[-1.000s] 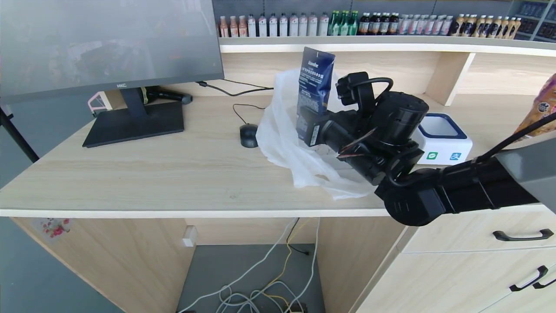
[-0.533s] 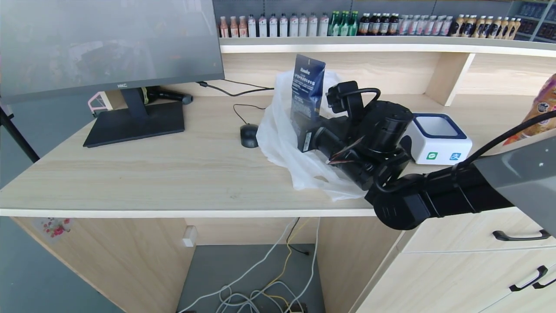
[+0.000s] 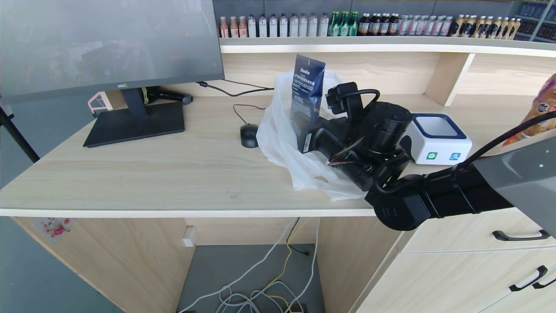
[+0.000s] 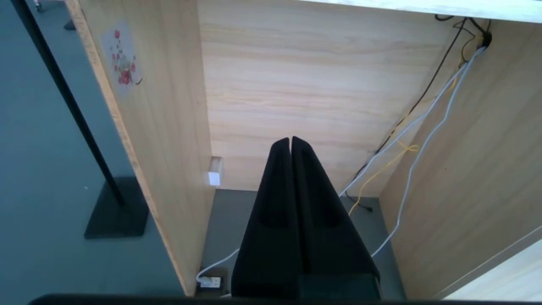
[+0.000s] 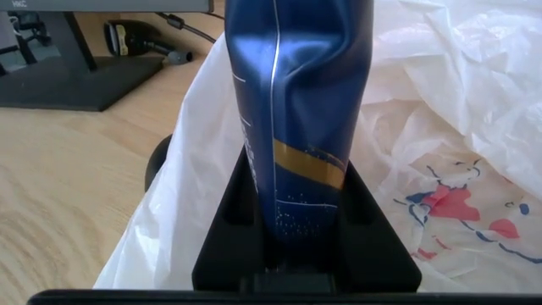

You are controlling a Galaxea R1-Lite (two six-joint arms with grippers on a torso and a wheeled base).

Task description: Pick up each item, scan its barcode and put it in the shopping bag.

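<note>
My right gripper [image 3: 305,130] is shut on the lower end of a dark blue pouch [image 3: 307,92], holding it upright over the white plastic shopping bag [image 3: 282,139] on the counter. In the right wrist view the blue pouch [image 5: 296,110] stands pinched between the black fingers [image 5: 237,199], with the crumpled white bag [image 5: 449,144] behind and below it. A white scanner [image 3: 438,139] with a blue rim sits just right of the arm. My left gripper [image 4: 291,148] hangs below the counter with its fingers pressed together on nothing.
A monitor [image 3: 108,43] stands at the left of the counter [image 3: 130,169], with a handheld scanner [image 3: 163,94] behind its base and a mouse [image 3: 249,134] beside the bag. A snack packet [image 3: 538,108] sits at the far right. Shelves of bottles [image 3: 347,24] line the back.
My right arm has carried the blue pouch a little to the left and lower, over the bag's opening; in the last half second it has hardly moved.
</note>
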